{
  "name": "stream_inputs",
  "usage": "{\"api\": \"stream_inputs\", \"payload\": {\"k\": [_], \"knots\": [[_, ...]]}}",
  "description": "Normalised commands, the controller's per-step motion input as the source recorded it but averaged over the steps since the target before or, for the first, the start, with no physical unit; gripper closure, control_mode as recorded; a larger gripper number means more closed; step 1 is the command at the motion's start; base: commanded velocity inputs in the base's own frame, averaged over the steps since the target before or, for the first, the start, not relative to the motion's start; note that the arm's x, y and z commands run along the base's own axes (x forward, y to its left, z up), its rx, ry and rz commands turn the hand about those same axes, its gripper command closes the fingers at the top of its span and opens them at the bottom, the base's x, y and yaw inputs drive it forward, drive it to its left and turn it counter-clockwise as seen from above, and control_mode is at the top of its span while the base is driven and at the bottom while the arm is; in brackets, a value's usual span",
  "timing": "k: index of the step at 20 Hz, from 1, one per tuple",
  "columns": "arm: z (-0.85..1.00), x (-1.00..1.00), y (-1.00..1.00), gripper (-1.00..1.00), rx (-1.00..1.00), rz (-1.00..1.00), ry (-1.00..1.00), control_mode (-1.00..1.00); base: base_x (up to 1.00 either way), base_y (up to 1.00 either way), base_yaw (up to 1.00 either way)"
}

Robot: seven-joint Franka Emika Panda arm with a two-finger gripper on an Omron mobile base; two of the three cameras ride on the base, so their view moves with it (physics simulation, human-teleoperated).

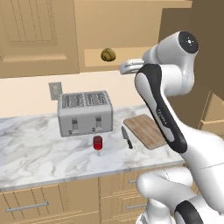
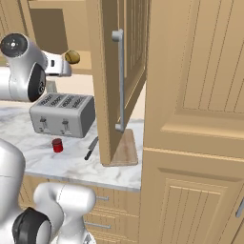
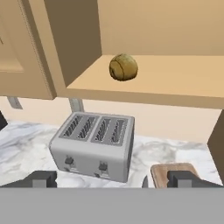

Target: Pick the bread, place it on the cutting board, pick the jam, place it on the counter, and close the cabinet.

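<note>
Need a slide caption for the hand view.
Bread on the open cabinet shelf above the toaster, jaws apart.

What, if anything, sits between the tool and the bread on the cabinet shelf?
Nothing visible. The bread lies alone on the open cabinet shelf, and the tool faces it across open air, with the toaster well below that line.

From my seat, the cabinet (image 3: 131, 83) shelf lies open ahead, with only the bread (image 3: 123, 67) on it and bare shelf either side. The cabinet's open door (image 2: 119, 81) juts out over the cutting board (image 1: 146, 129), crowding that corner. The toaster (image 1: 85, 112) blocks the back of the counter (image 1: 39, 153).
</note>
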Motion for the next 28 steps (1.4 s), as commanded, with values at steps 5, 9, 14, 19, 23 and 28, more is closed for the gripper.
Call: {"api": "stream_inputs", "payload": {"k": [5,9,14,19,23,28], "knots": [[0.02,0.4,-0.05,-1.0,0.0,0.0,0.0,-1.0,0.0,0.0,0.0],[0.04,0.5,-0.01,-1.0,0.0,0.0,0.0,-1.0,0.0,0.0,0.0],[0.08,0.47,0.0,-1.0,0.0,0.0,0.0,-1.0,0.0,0.0,0.0],[0.03,0.37,0.0,-1.0,0.0,0.0,0.0,-1.0,0.0,0.0,0.0],[0.0,0.28,0.0,-1.0,0.0,0.01,-0.03,-1.0,0.0,0.0,0.0],[0.0,0.33,0.0,-1.0,0.0,0.0,0.0,-1.0,0.0,0.0,0.0]]}}
